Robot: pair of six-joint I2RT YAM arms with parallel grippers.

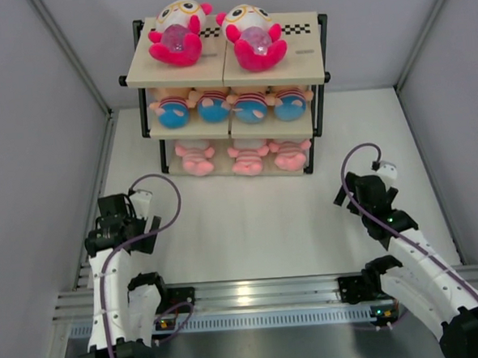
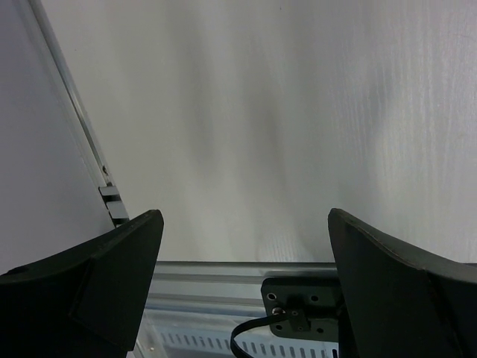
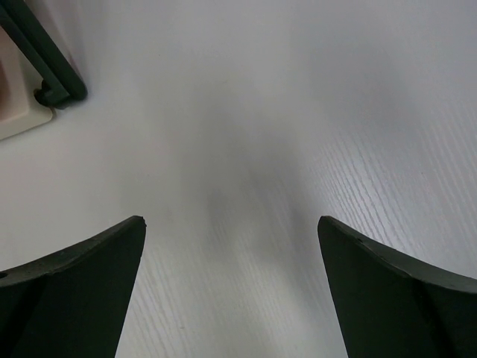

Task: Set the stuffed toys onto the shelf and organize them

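Observation:
The shelf stands at the far middle of the table. On its top board lie two white-and-magenta stuffed toys with glasses. Several peach toys with blue bottoms fill the middle board. Three pink striped toys sit on the lowest board. My left gripper hangs near the left wall, open and empty, and its wrist view shows the gripper above bare table. My right gripper is at the right, in front of the shelf, also open and empty. A shelf leg shows at the upper left of its view.
Grey walls close in the table on both sides. An aluminium rail runs along the near edge, holding both arm bases. In the left wrist view a black mount plate with a cable sits on that rail.

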